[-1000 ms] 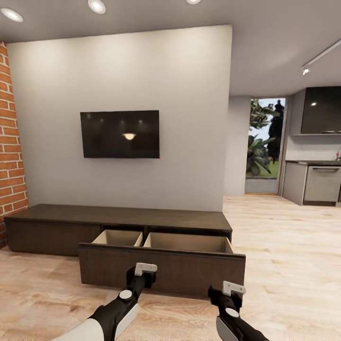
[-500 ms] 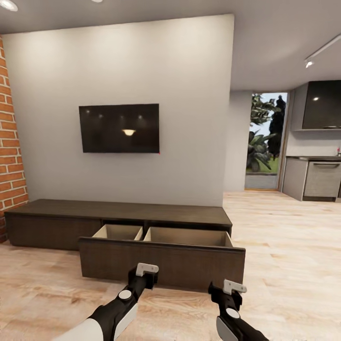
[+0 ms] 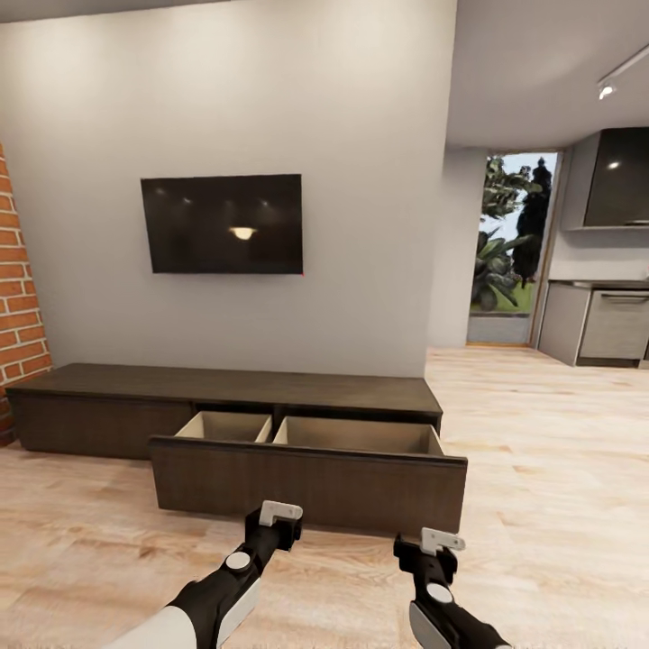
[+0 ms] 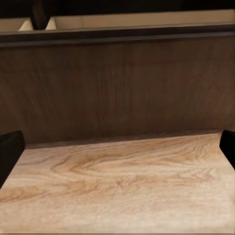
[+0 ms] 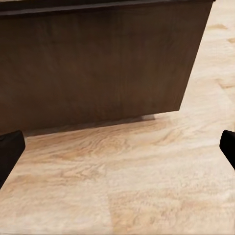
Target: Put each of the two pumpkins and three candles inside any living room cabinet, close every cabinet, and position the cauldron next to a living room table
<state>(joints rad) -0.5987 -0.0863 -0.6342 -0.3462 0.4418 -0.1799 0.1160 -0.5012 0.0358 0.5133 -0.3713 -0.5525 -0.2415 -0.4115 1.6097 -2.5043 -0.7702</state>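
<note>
The long low dark brown cabinet [image 3: 225, 386] stands against the grey wall, with one wide drawer [image 3: 306, 482] pulled out toward me. Two pale beige compartments [image 3: 356, 435] show inside it, and the drawer front hides their floors. My left gripper [image 3: 275, 516] hangs low just before the drawer front, open, its dark fingertips [image 4: 10, 152] spread wide around bare floor. My right gripper [image 3: 440, 543] is near the drawer's right corner [image 5: 196, 58], also open and holding nothing. The pumpkins, candles and cauldron are out of view.
A black TV [image 3: 223, 223] hangs on the wall above the cabinet. A brick wall [image 3: 16, 306] borders the left. Open wood floor [image 3: 550, 451] runs right toward a kitchen counter [image 3: 604, 324] and a glass door [image 3: 505, 248].
The whole picture has shifted: the camera has tilted down and the wall and TV sit higher in the frame. Both arms hold nearly the same pose before the open drawer.
</note>
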